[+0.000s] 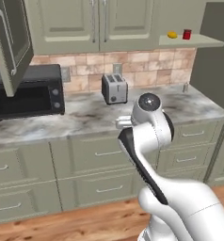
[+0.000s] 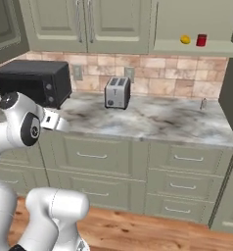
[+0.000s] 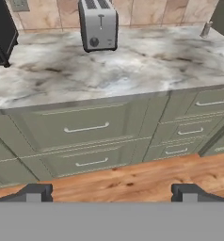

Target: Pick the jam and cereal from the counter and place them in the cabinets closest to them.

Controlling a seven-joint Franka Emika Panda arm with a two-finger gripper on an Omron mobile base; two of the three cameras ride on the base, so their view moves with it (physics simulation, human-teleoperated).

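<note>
Evidently the small red cylindrical jar of jam (image 1: 187, 34) was already standing on the pale grey-green doorless shelf recess (image 1: 198, 41) of the wall cabinets, at about one o'clock from our arm in the left base view, just beside a small yellow lemon-like fruit (image 1: 172, 34) at its nine o'clock. We judged that half of the task done. We could not find the cereal box anywhere on the grey marbled tabletop (image 1: 85, 115); it carried a silver two-slot toaster (image 1: 114, 88) near the tiled wall and a black microwave oven (image 1: 28, 92) at the toaster's nine o'clock. Above the microwave a pale grey-green panelled cabinet door (image 1: 10, 42) stood swung open, though we could not see inside it.

Our hand (image 3: 111, 192) hung released, its two dark fingertips (image 3: 35, 193) spread wide with nothing between them, well back from the tabletop and looking at the grey-green drawer fronts (image 3: 85, 127) and the wooden floor (image 3: 132, 176). We took the step in hand to be the cereal. The next move, in our judgement, called for locating the box first, possibly by turning toward the microwave side, before any reach.
</note>
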